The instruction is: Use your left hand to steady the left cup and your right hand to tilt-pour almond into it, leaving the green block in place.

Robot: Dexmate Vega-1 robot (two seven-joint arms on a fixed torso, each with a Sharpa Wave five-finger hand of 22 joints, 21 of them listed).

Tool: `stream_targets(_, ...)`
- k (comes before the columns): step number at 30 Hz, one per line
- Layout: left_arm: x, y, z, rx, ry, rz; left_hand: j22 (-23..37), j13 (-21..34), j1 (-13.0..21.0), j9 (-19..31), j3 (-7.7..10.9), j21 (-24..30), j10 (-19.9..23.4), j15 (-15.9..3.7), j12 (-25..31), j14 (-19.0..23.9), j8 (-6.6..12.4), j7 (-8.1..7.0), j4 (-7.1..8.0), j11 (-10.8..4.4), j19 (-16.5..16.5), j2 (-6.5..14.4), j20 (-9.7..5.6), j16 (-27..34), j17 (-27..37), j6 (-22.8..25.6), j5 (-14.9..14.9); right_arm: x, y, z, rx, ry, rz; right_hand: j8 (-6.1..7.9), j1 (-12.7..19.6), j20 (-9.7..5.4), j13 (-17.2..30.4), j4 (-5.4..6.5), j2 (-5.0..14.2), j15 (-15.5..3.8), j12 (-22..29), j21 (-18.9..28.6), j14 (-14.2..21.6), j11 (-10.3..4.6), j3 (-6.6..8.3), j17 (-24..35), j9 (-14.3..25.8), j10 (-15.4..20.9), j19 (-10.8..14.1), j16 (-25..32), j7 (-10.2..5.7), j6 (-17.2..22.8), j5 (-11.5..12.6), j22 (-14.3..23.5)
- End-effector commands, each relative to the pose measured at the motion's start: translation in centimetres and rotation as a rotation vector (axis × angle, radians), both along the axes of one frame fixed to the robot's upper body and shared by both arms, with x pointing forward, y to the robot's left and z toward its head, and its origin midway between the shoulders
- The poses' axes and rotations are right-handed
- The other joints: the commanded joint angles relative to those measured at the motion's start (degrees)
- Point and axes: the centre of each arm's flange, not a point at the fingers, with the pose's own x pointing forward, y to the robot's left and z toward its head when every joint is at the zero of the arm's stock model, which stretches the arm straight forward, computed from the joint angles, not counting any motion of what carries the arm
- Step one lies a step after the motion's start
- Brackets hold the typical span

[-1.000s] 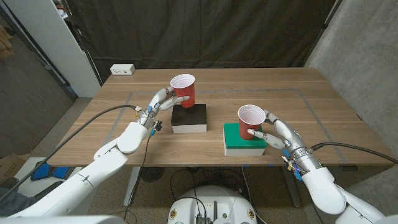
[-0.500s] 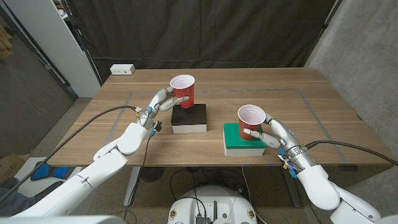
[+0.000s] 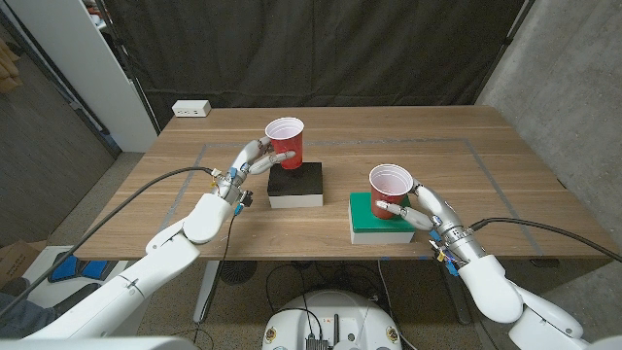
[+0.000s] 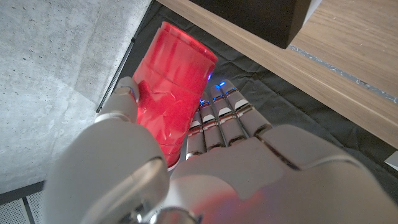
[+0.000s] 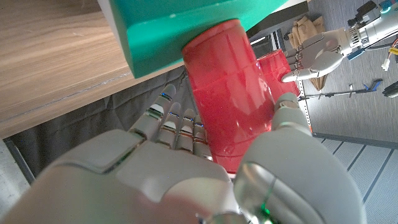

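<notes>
1. Red and perhaps holding something we cannot see, the right cup stands on the green block. It has slid a tiny bit toward the middle of the table since a moment ago. Its bottom looks like it is on the block, but the view is too small to be sure it has not lifted a hair.
2. That small move means the pour is only just starting. The cup is upright and nothing has been tipped out yet.
3. Almonds may be inside it, but the pictures do not show them.
4. The right hand wraps its fingers around the cup's side, with the thumb on the other side. It has come in closer to the cup than it was a second ago.
5. The left cup has not moved. It is held upright above the black block, well apart from the right cup.
6. The left hand holds that cup from the side, fingers curled round it and thumb pressed on it. It is steadying the cup just like before.
7. Both arms reach in low over the wooden table, one from each near corner.
8. The green block has stayed where it was, which is what the task wants.
</notes>
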Motion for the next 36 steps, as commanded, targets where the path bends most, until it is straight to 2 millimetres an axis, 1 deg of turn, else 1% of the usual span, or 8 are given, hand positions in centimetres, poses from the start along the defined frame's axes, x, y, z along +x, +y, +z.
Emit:
stream_targets(1, -0.11, -0.36, 0.09, 0.003, -0.003, -0.004, 0.17, 0.17, 0.13, 0.24, -0.04, -0.03, 0.38, -2.35, -0.09, 0.39, 0.23, 0.11, -0.1, -0.1, 0.4, 0.37, -0.76, -0.02, 0.28, 0.62, 0.32, 0.95, 0.5, -0.47, 0.024, 0.009, 0.027, 0.4, 0.02, -0.01, 0.32, -0.05, -0.24, 0.0, 0.27, 0.24, 0.75, -0.21, -0.3, 0.08, 0.2, 0.59, 0.61, 0.12, 0.14, 0.34, 0.23, 0.33)
stream_targets(6, -0.14, -0.28, 0.09, 0.0, -0.003, -0.002, 0.17, 0.17, 0.19, 0.24, -0.08, -0.04, 0.39, -2.31, -0.1, 0.35, 0.24, 0.1, -0.09, -0.19, 0.39, 0.46, -0.8, -0.04, 0.28, 0.65, 0.33, 0.99, 0.61, -0.61, 0.033, -0.003, 0.035, 0.74, 0.32, -0.03, 0.32, -0.14, -0.1, -0.33, 0.58, 0.39, 1.19, -0.33, -0.19, 0.07, 0.21, 1.43, 1.1, 0.28, 0.1, 1.21, 0.28, 0.33)
stream_targets(12, -0.2, -0.18, 0.03, -0.003, -0.002, 0.001, 0.17, 0.18, 0.24, 0.25, -0.16, -0.03, 0.39, -2.3, -0.1, 0.29, 0.2, 0.04, -0.09, -0.17, 0.4, 0.54, -0.77, -0.07, 0.28, 0.58, 0.34, 0.68, 0.61, -0.7, 0.053, -0.03, 0.047, 2.02, 1.78, -0.96, 0.45, -0.54, 0.23, -1.12, 1.57, 1.39, 4.45, -0.81, 0.22, 0.05, 0.34, 4.76, 4.56, 1.49, -0.5, 4.91, 0.4, 0.37)
stream_targets(17, -0.19, -0.16, 0.01, -0.003, -0.002, 0.001, 0.18, 0.18, 0.3, 0.25, -0.17, -0.04, 0.43, -2.23, -0.09, 0.28, 0.2, 0.06, -0.08, -0.08, 0.39, 0.64, -0.77, -0.07, 0.29, 0.58, 0.35, 0.44, 0.63, -0.74, 0.067, -0.045, 0.049, 2.41, 2.74, -1.35, 0.5, -0.74, 0.46, -1.91, 1.98, 1.67, 5.95, -1.31, 0.49, 0.05, 0.39, 6.43, 5.99, 2.04, -0.86, 6.28, 0.45, 0.38)
stream_targets(22, -0.15, -0.17, 0.04, -0.004, -0.002, -0.002, 0.18, 0.18, 0.36, 0.26, -0.19, -0.05, 0.43, -2.22, -0.1, 0.34, 0.19, 0.08, -0.06, -0.12, 0.36, 0.78, -0.7, -0.04, 0.31, 0.57, 0.36, 0.23, 0.64, -0.86, 0.079, -0.058, 0.042, 3.4, 4.57, -1.96, 0.59, -0.92, 0.8, -2.97, 2.7, 2.48, 9.1, -1.75, 0.91, 0.15, 0.49, 9.7, 9.66, 3.25, -1.98, 9.75, 0.48, 0.41)
stream_targets(24, -0.13, -0.17, 0.05, -0.004, -0.003, -0.004, 0.18, 0.19, 0.38, 0.26, -0.21, -0.05, 0.47, -2.23, -0.08, 0.42, 0.19, 0.1, -0.07, -0.09, 0.37, 0.8, -0.69, -0.02, 0.3, 0.57, 0.36, 0.18, 0.65, -0.91, 0.085, -0.062, 0.039, 3.62, 4.88, -2.01, 0.66, -0.88, 0.91, -3.17, 2.86, 2.48, 10.0, -1.95, 0.97, 0.21, 0.53, 10.42, 10.07, 3.61, -1.91, 10.54, 0.44, 0.42)
stream_targets(31, -0.04, -0.19, 0.08, -0.003, -0.001, -0.008, 0.19, 0.19, 0.31, 0.26, -0.29, -0.02, 0.51, -2.35, -0.08, 0.45, 0.21, 0.08, 0.04, -0.05, 0.44, 0.98, -0.67, 0.02, 0.35, 0.63, 0.36, 0.11, 0.73, -1.18, 0.101, -0.07, 0.03, 5.02, 8.12, -3.67, 1.33, -1.28, 1.33, -4.77, 4.18, 3.49, 14.89, -2.84, 1.6, 0.64, 0.8, 15.0, 14.83, 5.72, -3.28, 15.19, 0.41, 0.5)
stream_targets(36, 0.06, -0.2, 0.09, -0.001, 0.003, -0.007, 0.19, 0.2, 0.33, 0.27, -0.28, -0.02, 0.55, -2.33, -0.07, 0.38, 0.21, 0.11, 0.06, 0.04, 0.45, 1.1, -0.71, -0.03, 0.34, 0.63, 0.37, 0.12, 0.76, -1.33, 0.114, -0.065, 0.04, 5.26, 9.05, -3.88, 1.52, -1.3, 1.43, -4.91, 4.44, 3.75, 16.01, -2.97, 1.73, 0.84, 0.86, 16.05, 16.09, 6.29, -3.32, 16.09, 0.39, 0.52)
